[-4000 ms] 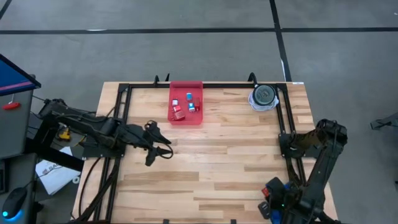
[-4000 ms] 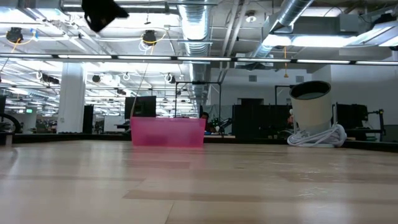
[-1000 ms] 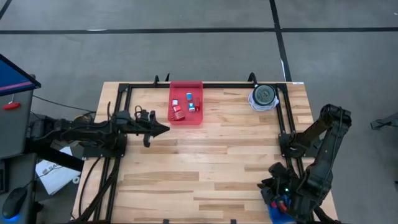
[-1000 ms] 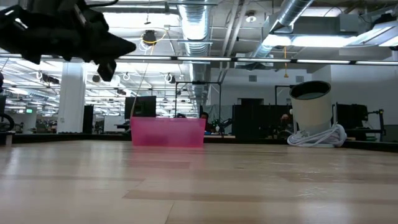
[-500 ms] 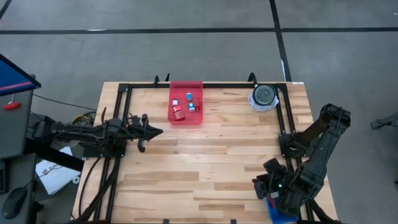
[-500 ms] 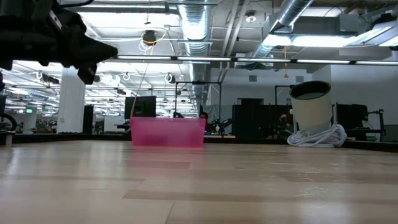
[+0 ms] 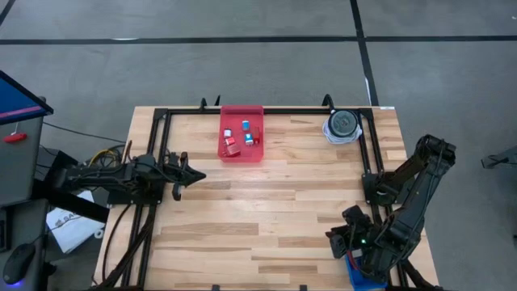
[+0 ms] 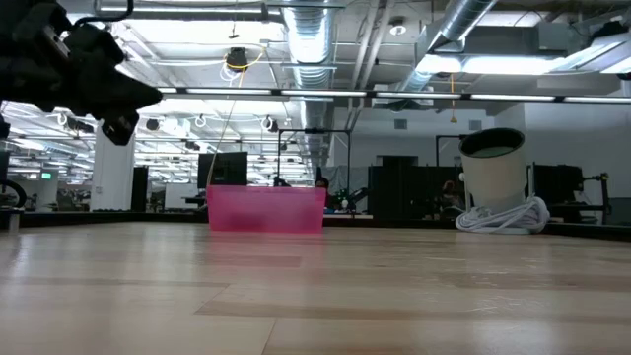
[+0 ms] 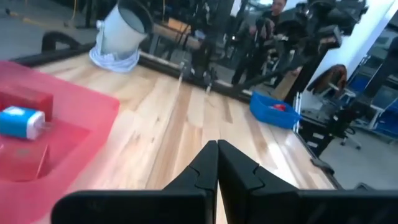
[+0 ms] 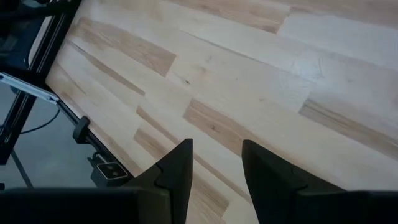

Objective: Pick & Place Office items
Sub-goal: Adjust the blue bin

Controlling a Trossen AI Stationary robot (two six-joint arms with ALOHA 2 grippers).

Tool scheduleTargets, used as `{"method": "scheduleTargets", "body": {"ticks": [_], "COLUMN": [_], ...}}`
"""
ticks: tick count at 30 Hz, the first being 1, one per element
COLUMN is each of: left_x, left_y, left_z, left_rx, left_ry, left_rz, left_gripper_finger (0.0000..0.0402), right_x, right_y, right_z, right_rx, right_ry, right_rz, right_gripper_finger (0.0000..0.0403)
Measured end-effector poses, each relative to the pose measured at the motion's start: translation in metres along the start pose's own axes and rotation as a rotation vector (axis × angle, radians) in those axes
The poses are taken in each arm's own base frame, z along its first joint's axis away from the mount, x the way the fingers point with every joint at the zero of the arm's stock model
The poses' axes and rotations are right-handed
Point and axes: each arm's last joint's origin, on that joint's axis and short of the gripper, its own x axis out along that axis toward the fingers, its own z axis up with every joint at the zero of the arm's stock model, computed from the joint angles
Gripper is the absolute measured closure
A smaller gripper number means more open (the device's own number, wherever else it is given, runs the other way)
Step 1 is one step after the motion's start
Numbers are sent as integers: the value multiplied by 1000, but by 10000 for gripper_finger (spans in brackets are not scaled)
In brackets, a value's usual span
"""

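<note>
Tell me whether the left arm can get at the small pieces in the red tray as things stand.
Probably yes. The left gripper hangs above the table, short of the red tray, with bare wood between them. The small pieces lie uncovered in the open tray. Its jaws are shut and must open first. The right gripper waits at the table's near right corner.

Light came evenly from above, off bright ceiling fixtures (image 8: 493, 69) that glared white in the low view. The wooden table (image 7: 283, 202) was well lit, with only soft, short shadows under the arms. The left wrist view was hazy, its red tray (image 9: 74, 124) blurred and straight edges bending outward. The right wrist view stayed fairly sharp
</note>
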Motion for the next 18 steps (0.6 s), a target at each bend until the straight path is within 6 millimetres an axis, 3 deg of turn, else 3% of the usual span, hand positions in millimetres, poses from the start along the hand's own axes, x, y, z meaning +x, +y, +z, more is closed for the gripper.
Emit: {"method": "scheduleTargets", "body": {"ticks": [9,18], "left_x": [1,6], "left_y": [3,5], "left_z": [-1,-7], "left_rx": [95,52], "left_ry": [-3,65], "left_rz": [76,121], "left_gripper_finger": [400,400], "right_x": [4,18], "right_y": [2,2], "right_z": [5,-1], "right_rx": [-10,-106], "right_ry": [-12,41], "right_rz": [-13,-37], "right_gripper_finger": [272,272]}}
